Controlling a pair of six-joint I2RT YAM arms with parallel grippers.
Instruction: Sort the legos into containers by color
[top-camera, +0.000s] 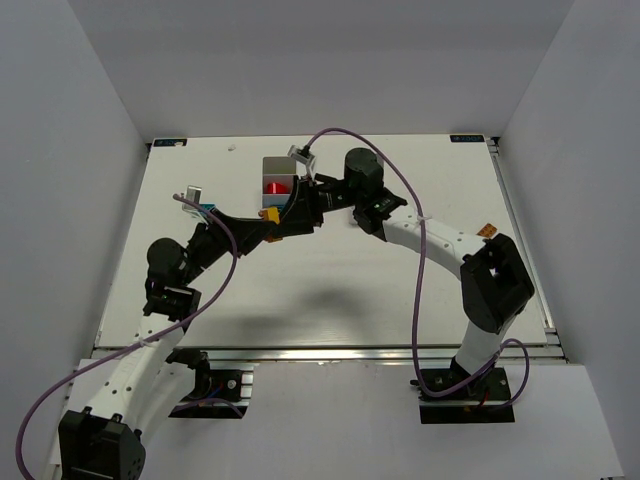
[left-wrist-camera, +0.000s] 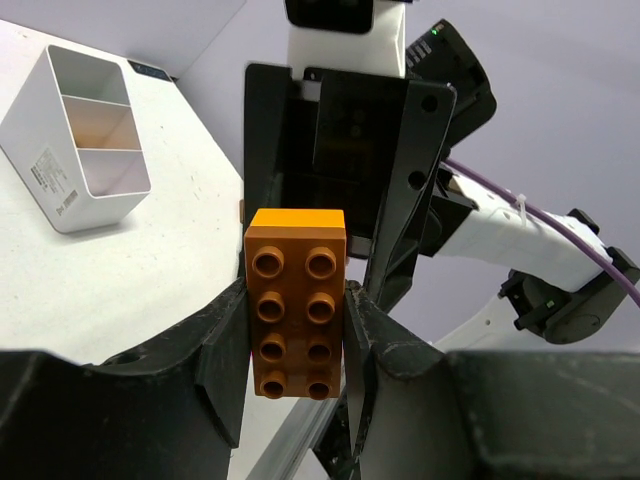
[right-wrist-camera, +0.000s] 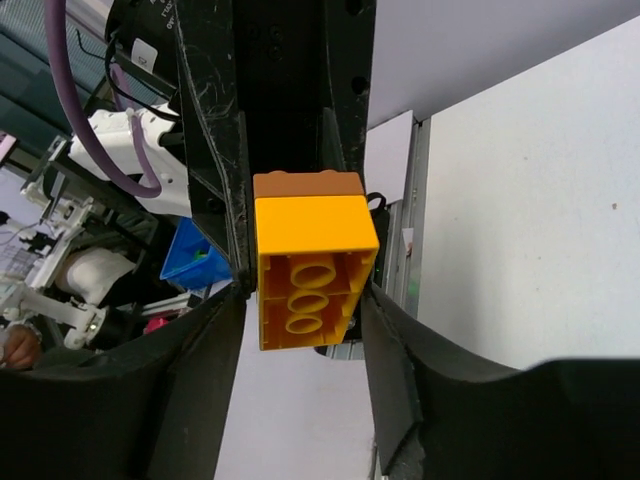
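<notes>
Now your left gripper pinches the orange brick; your right gripper is closing on the yellow brick touching it.

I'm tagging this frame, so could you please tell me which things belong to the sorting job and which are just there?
Job:
- orange brick, held by the left gripper
- yellow brick, stuck to the orange one, with the right gripper closing on it
- bin
- red brick in a bin

Just there:
- purple cable
- table
</notes>
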